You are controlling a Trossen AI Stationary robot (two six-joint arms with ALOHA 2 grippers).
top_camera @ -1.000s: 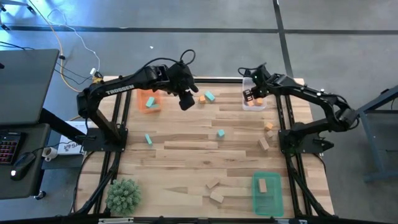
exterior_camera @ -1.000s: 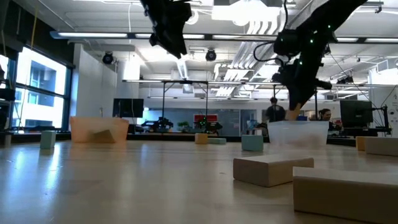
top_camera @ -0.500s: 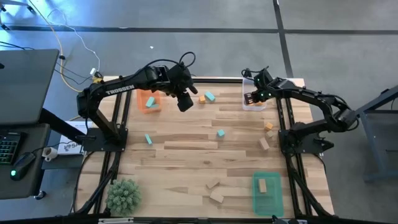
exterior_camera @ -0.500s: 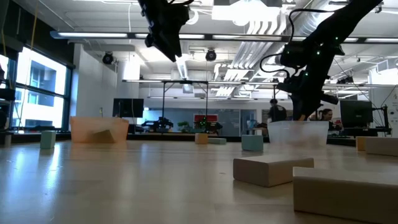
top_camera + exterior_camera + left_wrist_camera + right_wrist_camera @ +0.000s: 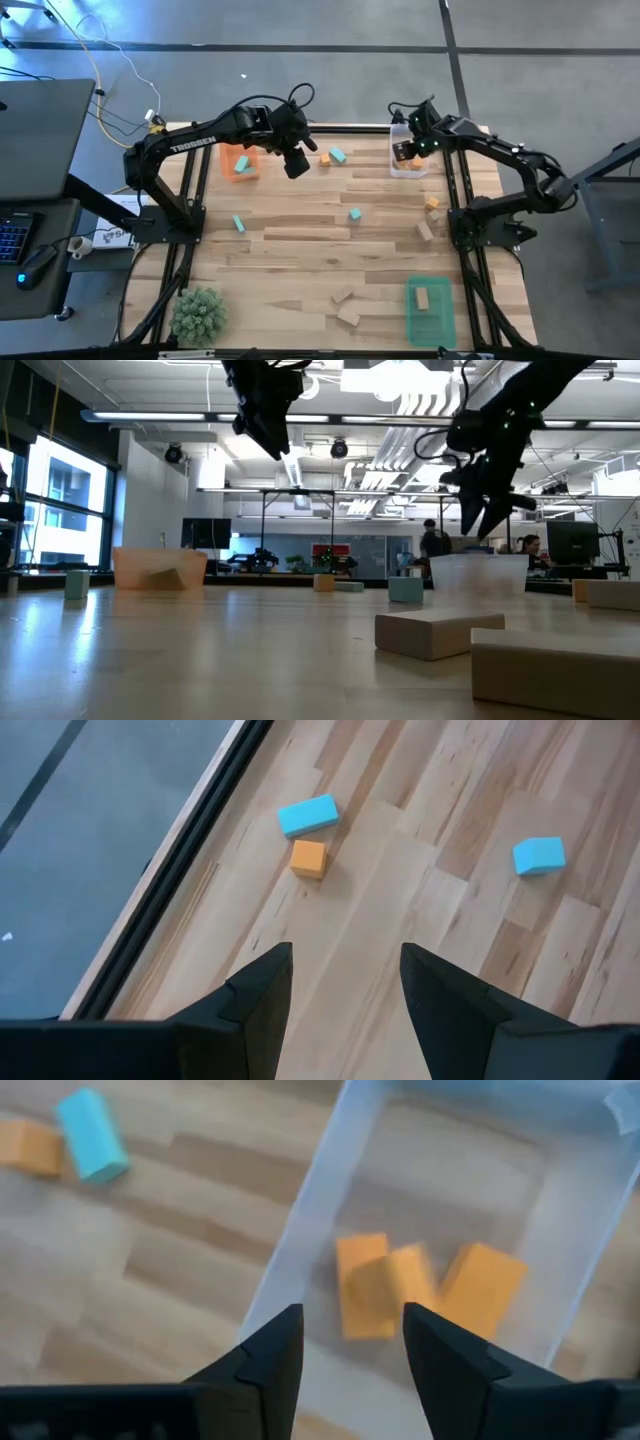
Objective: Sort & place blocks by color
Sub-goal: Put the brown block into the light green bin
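My right gripper (image 5: 352, 1355) (image 5: 404, 152) hangs open over the clear tray (image 5: 409, 169) at the table's far right, touching nothing. Three orange blocks (image 5: 405, 1285) lie on the tray's floor below its fingers. My left gripper (image 5: 345, 990) (image 5: 297, 165) hovers open and high over the far middle of the table. Ahead of it an orange block (image 5: 308, 857) and a teal block (image 5: 308, 815) lie side by side on the wood, with another teal block (image 5: 538, 855) apart from them. The low view shows both grippers well above the table.
An orange tray (image 5: 238, 162) with a teal block stands at the far left. A green tray (image 5: 430, 308) with a tan block stands near right. Loose teal (image 5: 239, 223), tan (image 5: 425, 231) and orange (image 5: 432, 203) blocks are scattered about. A spiky plant (image 5: 198, 312) is near left.
My right gripper has opened over the clear tray. The orange block it carried now lies in the tray with the others. My left arm has kept still.
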